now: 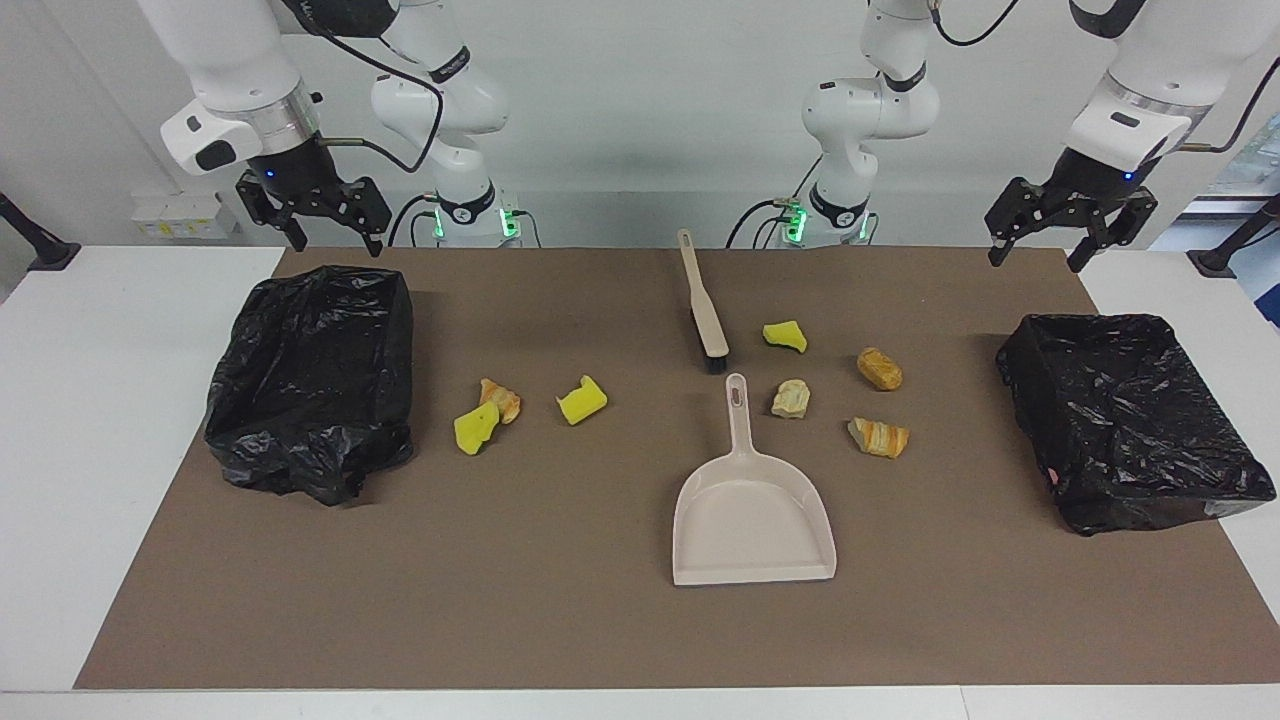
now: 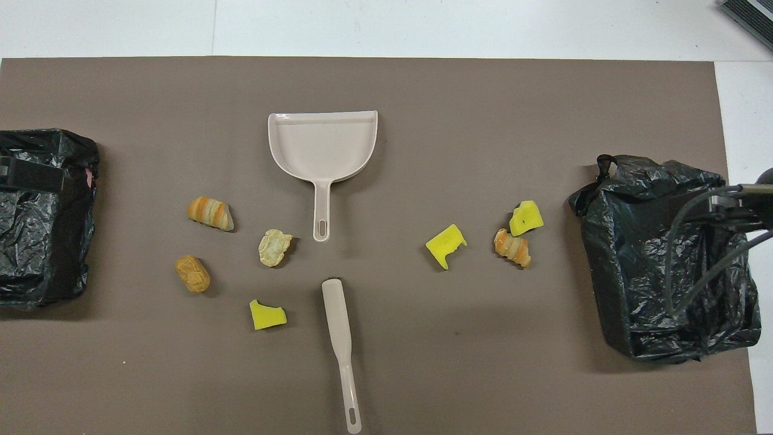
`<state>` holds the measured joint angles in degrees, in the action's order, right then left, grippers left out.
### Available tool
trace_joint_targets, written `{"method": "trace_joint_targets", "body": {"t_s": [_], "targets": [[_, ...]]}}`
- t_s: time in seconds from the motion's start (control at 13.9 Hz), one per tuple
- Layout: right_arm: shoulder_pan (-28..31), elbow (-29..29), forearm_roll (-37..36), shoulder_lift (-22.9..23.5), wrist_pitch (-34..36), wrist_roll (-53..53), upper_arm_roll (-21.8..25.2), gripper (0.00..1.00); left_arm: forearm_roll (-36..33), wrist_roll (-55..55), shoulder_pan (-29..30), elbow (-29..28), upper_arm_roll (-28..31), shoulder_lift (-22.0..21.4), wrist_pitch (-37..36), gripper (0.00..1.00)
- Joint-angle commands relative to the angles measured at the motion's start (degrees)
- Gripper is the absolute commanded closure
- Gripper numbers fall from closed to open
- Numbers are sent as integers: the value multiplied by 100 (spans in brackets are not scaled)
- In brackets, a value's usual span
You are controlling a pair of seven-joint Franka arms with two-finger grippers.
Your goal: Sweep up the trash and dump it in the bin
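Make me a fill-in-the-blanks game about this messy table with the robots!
1. The number of trash scraps lying on the brown mat is ___.
2. The dustpan holds ___ scraps.
3. The brush lies ___ to the robots than the dustpan.
4. Each bin is lined with a bag coloured ___.

Missing words: seven; no; nearer; black

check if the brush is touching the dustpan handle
Apart. The overhead view shows a strip of bare brown mat between the brush head and the tip of the dustpan handle; the facing view shows the same gap.
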<state>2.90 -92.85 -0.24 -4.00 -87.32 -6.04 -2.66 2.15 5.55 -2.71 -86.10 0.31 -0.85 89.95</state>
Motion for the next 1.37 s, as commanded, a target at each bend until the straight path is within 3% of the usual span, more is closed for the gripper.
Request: {"method": "trace_joint_targets", "body": {"t_s": [0.0, 0.72, 0.87, 1.3], "targets": [[8, -153, 103, -170, 154, 77, 47, 0, 49, -1, -19, 58, 13, -21, -4, 0], [-18, -128, 138, -153, 172, 59, -23, 0, 49, -19, -45, 14, -40, 23, 5, 0], [-18, -146, 147, -136, 181, 68, -24, 0, 49, -123, -281, -56, -49, 67, 14, 0], [26, -93, 112, 163, 181, 121, -32, 0, 49, -1554, -1379, -1416, -66, 137, 1936, 0]]}}
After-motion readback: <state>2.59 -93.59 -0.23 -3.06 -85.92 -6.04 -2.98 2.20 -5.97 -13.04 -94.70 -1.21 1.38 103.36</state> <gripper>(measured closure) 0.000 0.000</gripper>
